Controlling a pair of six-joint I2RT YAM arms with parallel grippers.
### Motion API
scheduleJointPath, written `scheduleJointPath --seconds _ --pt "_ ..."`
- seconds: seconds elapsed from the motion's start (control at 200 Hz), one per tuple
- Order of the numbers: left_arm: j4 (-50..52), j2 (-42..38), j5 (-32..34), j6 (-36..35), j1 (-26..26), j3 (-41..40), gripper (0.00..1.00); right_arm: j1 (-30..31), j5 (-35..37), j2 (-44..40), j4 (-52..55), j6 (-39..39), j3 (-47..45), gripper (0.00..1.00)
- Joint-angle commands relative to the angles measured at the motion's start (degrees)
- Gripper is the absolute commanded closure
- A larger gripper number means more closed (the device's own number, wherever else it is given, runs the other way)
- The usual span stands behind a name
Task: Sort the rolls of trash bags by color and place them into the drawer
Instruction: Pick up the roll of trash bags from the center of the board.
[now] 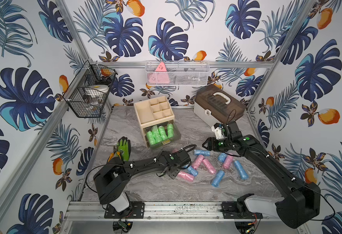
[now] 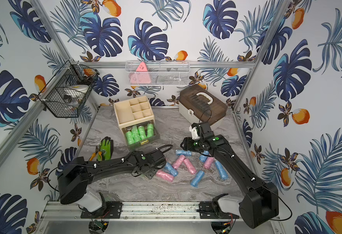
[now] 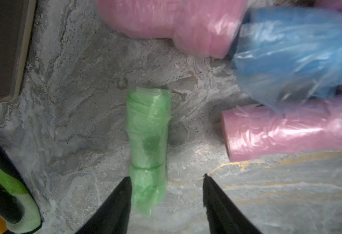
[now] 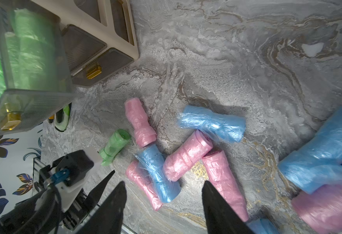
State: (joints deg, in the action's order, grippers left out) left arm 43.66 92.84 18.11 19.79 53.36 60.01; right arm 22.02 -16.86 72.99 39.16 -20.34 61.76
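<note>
Your left gripper [image 3: 167, 177] sits low over the pale-green crinkly plastic roll [image 3: 148, 145], the only green one I see loose on the grey marble-look tabletop [image 3: 75, 101]. Jaws are spread wider than the roll: one finger looks to touch its side, the other stands apart, so nothing's gripped yet. The roll's near end lies btwn the fingers, running lengthwise along them, prob. lined up so the pads close across its round sides. It lies flat, apart from the other colours, not far from the beige plastic organiser [image 1: 145, 113]. Wrap is loose & wrinkled, pinched in at the waist, w/ a darker spot mid-body; expect it to squash.

Right gripper [image 4: 164, 183] hangs open & empty over the pink rolls [image 4: 139, 123] and blue rolls [image 4: 212, 123], prob. parked clear of your left arm. Several green rolls [image 1: 158, 132] lie side by side in the pulled-out translucent grey drawer [image 1: 177, 132], so green's nearly done; pink & blue aren't sorted yet
</note>
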Motion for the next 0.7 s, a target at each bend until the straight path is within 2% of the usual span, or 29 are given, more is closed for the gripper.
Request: scheduleJointPath --seconds 0.0,0.485,0.695 --pt "-1.9 0.9 2.2 0.1 -1.1 -0.3 0.41 -0.1 -0.8 -0.2 -0.5 0.5 0.1 0.39" --pt "-5.8 6.5 1.1 -1.6 -3.1 -1.2 0.46 -0.1 -1.2 -0.5 -0.3 0.3 0.6 0.40" --pt "-7.0 7.1 -0.5 -1.4 -3.1 -1.6 0.55 -0.2 -0.7 -0.7 0.0 0.4 1.0 0.41"
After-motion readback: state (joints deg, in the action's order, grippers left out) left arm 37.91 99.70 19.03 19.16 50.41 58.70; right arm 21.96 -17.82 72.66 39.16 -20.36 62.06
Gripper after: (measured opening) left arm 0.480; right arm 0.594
